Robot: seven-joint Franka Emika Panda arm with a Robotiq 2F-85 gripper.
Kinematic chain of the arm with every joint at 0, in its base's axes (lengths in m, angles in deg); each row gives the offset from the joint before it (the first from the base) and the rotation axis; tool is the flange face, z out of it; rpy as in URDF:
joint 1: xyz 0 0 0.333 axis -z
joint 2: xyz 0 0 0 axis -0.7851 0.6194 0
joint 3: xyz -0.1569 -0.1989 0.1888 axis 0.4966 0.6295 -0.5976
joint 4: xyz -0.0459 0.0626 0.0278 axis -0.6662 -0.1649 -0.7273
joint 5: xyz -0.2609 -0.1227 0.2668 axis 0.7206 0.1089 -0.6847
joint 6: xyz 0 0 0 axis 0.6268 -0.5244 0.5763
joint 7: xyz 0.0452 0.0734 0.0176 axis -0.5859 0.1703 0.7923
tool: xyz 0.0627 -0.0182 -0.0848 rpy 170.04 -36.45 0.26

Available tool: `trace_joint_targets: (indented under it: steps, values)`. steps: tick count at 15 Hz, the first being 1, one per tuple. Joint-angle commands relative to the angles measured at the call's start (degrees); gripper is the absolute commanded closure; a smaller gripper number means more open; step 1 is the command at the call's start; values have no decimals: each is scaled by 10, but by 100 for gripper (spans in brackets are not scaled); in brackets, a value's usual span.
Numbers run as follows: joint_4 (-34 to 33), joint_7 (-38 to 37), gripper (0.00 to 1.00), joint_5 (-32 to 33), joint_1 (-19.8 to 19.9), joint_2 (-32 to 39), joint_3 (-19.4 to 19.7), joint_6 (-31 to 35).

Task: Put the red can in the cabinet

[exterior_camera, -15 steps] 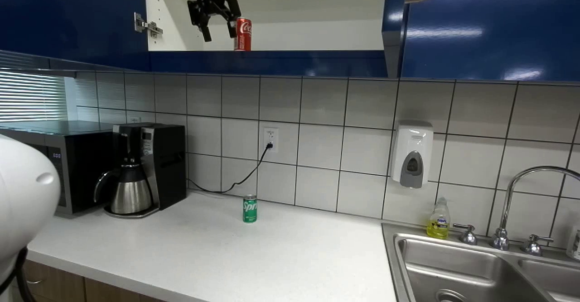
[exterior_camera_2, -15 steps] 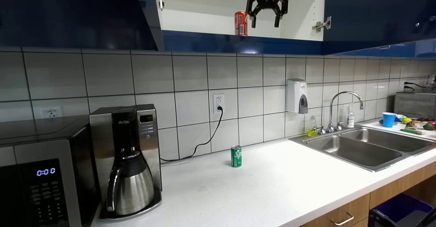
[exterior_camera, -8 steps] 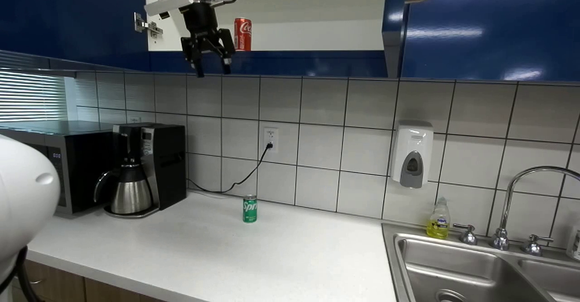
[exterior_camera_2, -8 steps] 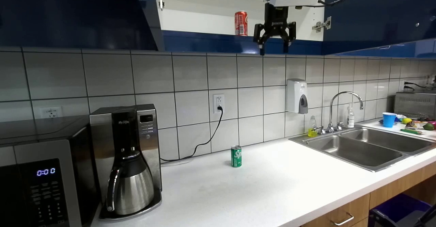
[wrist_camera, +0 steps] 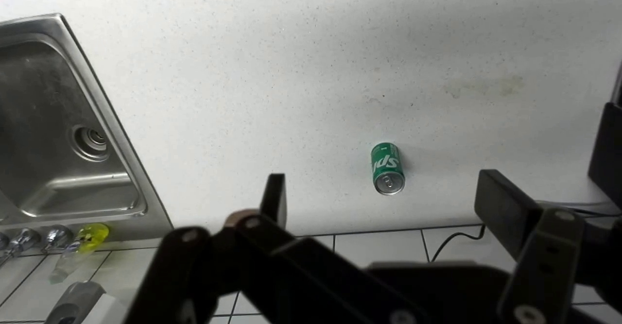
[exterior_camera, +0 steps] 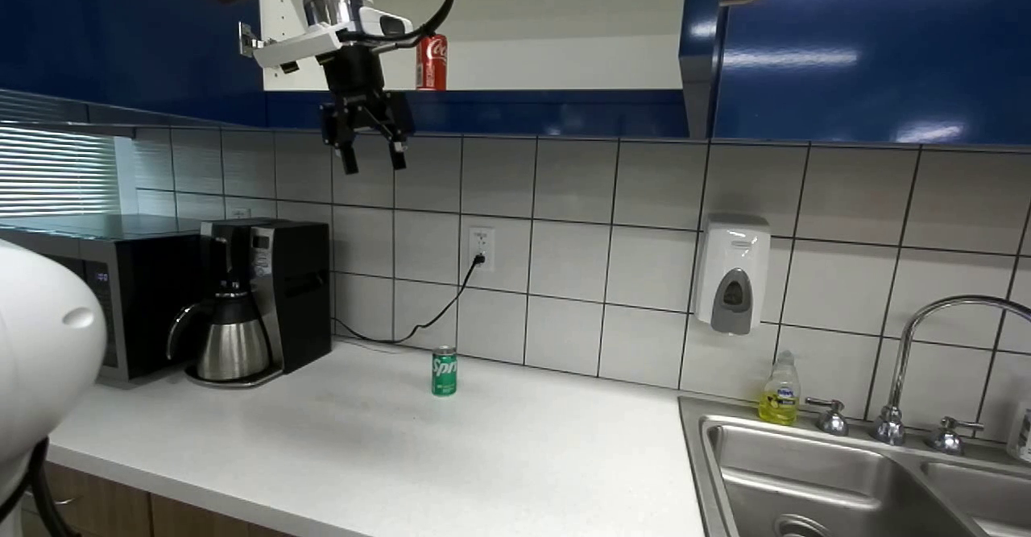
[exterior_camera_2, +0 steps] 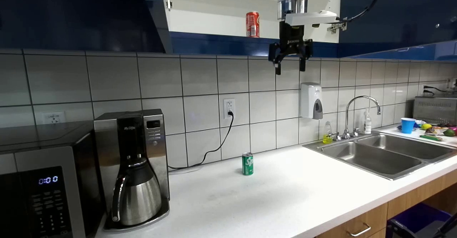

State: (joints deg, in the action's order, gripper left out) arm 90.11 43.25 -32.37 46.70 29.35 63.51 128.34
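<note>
In both exterior views we see the slim red cylindrical can (exterior_camera_2: 252,24) standing upright inside the glossy dark-blue, white-lined wall cabinet (exterior_camera_2: 214,44). In an exterior view the black two-fingered pincer (exterior_camera_2: 290,70) hangs spread wide, to the right of the red can and lower. On the far side of the speckled white counter (exterior_camera_2: 278,202) we find a green cylindrical can (exterior_camera_2: 247,164), right of the rounded silver coffee pot (exterior_camera_2: 141,202) and left of the steel double sink (exterior_camera_2: 378,159).
</note>
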Motion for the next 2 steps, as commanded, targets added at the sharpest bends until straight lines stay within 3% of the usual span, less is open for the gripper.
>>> trace_joint_targets:
  steps: [1,2]
  values:
    - [-1,6,0,-7,18,0,-15,0]
    - [-1,6,0,-7,18,-1,-15,0]
